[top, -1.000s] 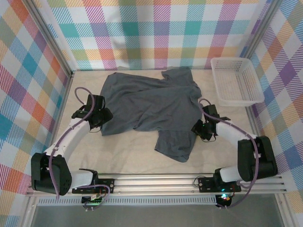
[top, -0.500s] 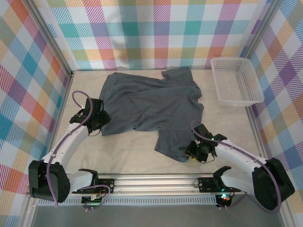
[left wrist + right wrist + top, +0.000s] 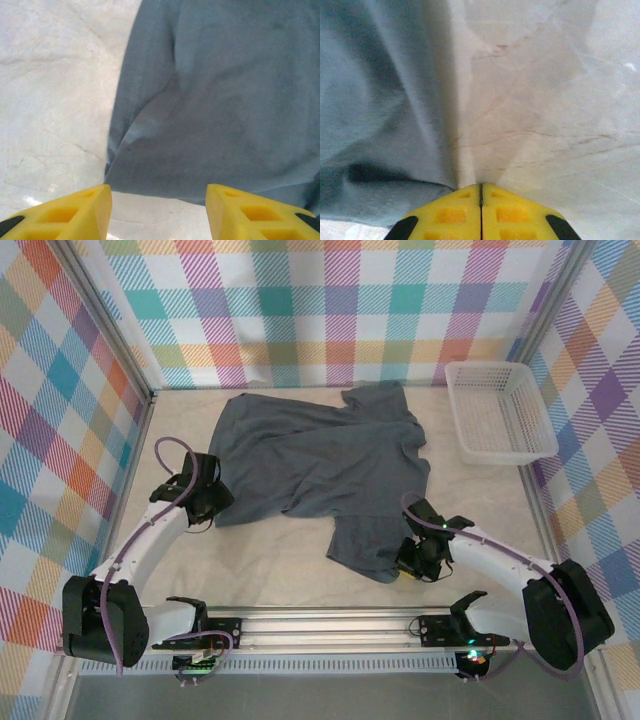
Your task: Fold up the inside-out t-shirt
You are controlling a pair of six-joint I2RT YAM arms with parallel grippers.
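One beige table (image 3: 270, 575) carries the inside-out t-shirt (image 3: 320, 460), which lies wrinkled across the middle, with one flap reaching toward the near edge. A white basket (image 3: 490, 366) sits apart in the far right corner. The left gripper (image 3: 157, 194) stands open just short of the shirt's left hem. The right gripper (image 3: 481, 187) is closed at the flap's right edge; whether it pinches cloth cannot be told.

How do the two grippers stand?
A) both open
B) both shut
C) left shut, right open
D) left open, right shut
D: the left gripper is open by the edge of the shirt, and the right gripper is shut, with no gap.
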